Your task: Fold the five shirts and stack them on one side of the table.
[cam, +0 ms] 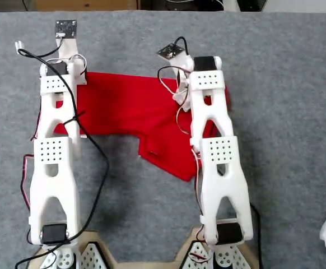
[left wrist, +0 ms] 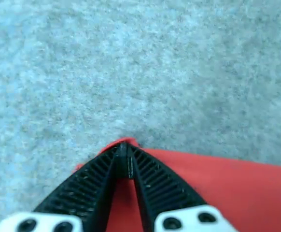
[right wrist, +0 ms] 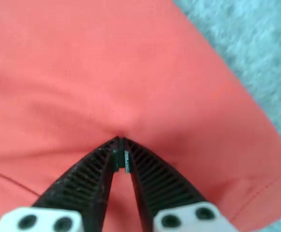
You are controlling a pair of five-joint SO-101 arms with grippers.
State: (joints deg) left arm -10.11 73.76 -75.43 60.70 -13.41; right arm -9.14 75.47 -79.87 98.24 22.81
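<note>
High view: red shirt (cam: 129, 109) spread on grey table (cam: 286, 112), near edge rumpled.
Left wrist view: left gripper (left wrist: 126, 153) fingers pressed together, shirt corner pinched at tips; bare table beyond tips.
Right wrist view: right gripper (right wrist: 120, 151) fingers closed, nipping puckered shirt fabric at tips.

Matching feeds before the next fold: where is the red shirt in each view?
High view: red shirt across the far middle of the grey table, under both arms.
Left wrist view: its corner pinched by the left claw.
Right wrist view: its cloth puckered at the right claw.
Shared landmark: the grey table bordering the shirt.
</note>
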